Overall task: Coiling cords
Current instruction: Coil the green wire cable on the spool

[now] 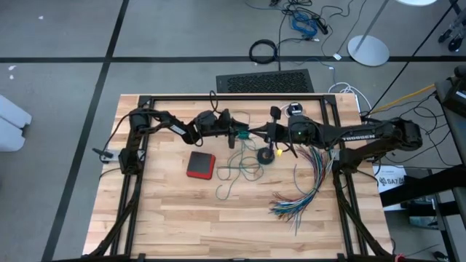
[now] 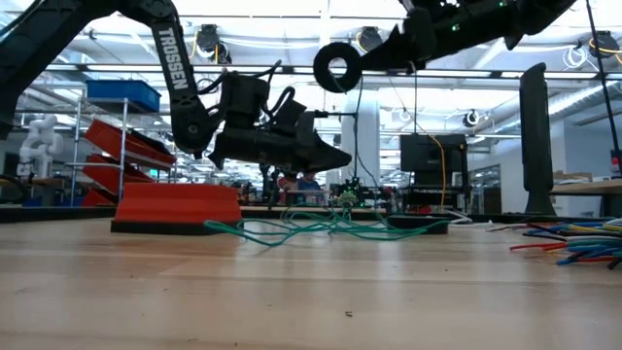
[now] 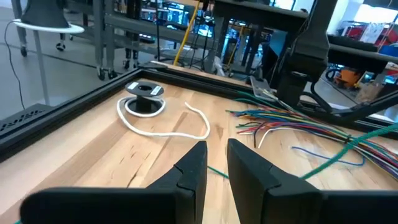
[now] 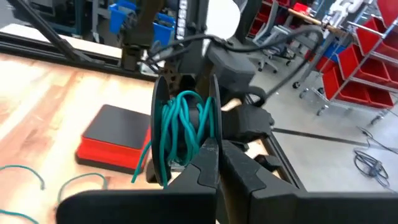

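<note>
Jaws of the left gripper are standing slightly parted, empty, above the teal-green cord, which is looping on the table. Right gripper, fingers pressed together, is holding the spool of teal cord by its rim. White cord is lying at the table's far edge.

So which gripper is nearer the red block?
Left. The left gripper hangs just beyond the red block, toward the right arm; the right gripper is farther over, with the spool of teal cord.
</note>
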Tool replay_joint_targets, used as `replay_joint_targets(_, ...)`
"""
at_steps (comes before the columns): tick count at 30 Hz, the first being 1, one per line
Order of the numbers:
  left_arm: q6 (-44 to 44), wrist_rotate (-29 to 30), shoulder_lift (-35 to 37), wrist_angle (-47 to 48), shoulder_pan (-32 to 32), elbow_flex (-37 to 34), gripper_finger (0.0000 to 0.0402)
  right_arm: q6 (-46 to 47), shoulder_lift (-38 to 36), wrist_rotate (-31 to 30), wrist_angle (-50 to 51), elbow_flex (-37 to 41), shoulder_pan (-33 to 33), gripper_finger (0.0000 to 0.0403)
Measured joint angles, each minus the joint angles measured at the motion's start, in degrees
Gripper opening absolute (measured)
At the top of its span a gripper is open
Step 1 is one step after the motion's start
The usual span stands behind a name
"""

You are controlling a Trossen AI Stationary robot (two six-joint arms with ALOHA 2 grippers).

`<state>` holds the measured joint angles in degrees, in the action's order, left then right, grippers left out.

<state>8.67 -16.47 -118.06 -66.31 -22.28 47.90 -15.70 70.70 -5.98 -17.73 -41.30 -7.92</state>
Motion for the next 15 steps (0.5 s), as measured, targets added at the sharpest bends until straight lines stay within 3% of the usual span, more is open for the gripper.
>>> replay_joint_targets(7,-0.67,-2.36,0.0,3.45,0.33,0.02,0.0069,0.02,-2.52,0.02,0.59,0.0,1.9,0.0)
replay_joint_targets(15,1.17,-18.14,0.0,14.02,-0.92,0.01,0.0069,0.02,-6.1,0.0,3.41,0.0,2.86,0.0)
